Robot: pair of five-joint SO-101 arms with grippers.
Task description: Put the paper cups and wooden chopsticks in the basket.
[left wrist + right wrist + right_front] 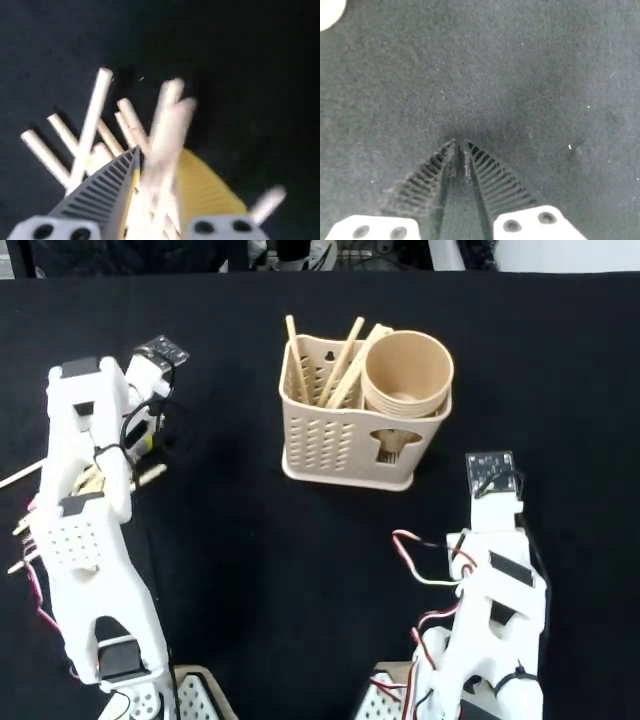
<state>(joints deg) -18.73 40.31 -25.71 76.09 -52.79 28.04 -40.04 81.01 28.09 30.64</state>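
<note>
Basket: a beige slotted basket (345,445) stands upright at the far middle of the black tabletop (250,570), apart from both arms.
Paper cups: the stacked paper cups (407,370) sit nested, mouths up, in one compartment, so that part of the job looks done.
Stored chopsticks: several stored chopsticks (340,360) lean in the compartment beside the cups, their tips above the rim.
Left gripper: the left gripper (150,155) is closing on the held chopsticks (167,120), which jut out past the jaws. They are too blurred to count.
Loose chopsticks: the loose chopsticks (65,137) lie crossed on the tabletop under that gripper, well apart from the basket.
Right gripper: the right gripper (459,147) has its jaws pressed together on nothing, low over bare tabletop on the near side of the basket. It seems parked out of the way.
Step in hand: I judge the held sticks are meant for the basket's chopstick compartment.
</note>
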